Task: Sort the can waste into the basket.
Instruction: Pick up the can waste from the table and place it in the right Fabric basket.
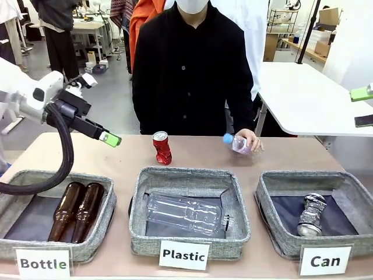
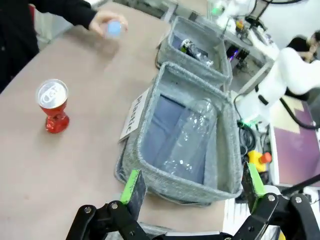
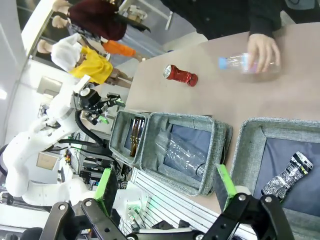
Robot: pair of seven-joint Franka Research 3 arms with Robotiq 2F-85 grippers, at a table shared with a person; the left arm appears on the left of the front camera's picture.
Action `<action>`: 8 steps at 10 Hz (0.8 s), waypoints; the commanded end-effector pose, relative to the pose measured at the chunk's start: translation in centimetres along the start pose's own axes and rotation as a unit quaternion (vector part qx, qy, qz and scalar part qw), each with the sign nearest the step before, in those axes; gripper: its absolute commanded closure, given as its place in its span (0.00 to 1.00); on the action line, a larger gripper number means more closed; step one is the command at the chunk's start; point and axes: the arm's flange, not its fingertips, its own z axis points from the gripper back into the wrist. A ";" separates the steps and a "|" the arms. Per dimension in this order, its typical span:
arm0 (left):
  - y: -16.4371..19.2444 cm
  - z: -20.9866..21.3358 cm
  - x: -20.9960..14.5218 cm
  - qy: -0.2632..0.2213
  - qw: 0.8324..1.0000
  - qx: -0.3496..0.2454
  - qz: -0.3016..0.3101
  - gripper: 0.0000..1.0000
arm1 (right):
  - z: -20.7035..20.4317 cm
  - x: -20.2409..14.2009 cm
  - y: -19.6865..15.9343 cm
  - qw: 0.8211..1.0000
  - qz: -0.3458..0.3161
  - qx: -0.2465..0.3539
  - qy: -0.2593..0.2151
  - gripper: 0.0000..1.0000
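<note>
A crushed red can with a silver top stands upright on the table beyond the middle basket, also seen in the left wrist view and the right wrist view. A crushed silver-grey can lies inside the grey basket marked "Can" at the right. My left gripper hovers open above the table's left side, well left of the red can; its fingers hold nothing. My right gripper is open and empty, high above the baskets.
The "Bottle" basket holds two brown glass bottles. The "Plastic" basket holds a clear bottle. A person stands at the far side, one hand holding a clear plastic bottle just above the table right of the red can.
</note>
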 end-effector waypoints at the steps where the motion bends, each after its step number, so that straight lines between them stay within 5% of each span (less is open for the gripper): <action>1: 3.3 -0.6 1.6 0.028 0.987 0.007 -0.159 0.00 | 0.1 0.0 -0.2 1.000 0.011 -0.002 0.004 0.00; 4: 7.5 -1.6 2.3 -0.050 0.930 -0.022 -0.362 0.00 | 0.1 0.0 -0.2 1.000 0.011 -0.002 0.004 0.00; 6: 11.6 -3.0 2.1 -0.093 0.929 -0.003 -0.358 0.00 | 0.1 0.0 -0.2 1.000 0.011 -0.002 0.004 0.00; 8: 13.0 1.4 1.8 -0.121 0.949 -0.005 -0.291 0.00 | 0.1 0.0 -0.2 1.000 0.011 -0.002 0.004 0.00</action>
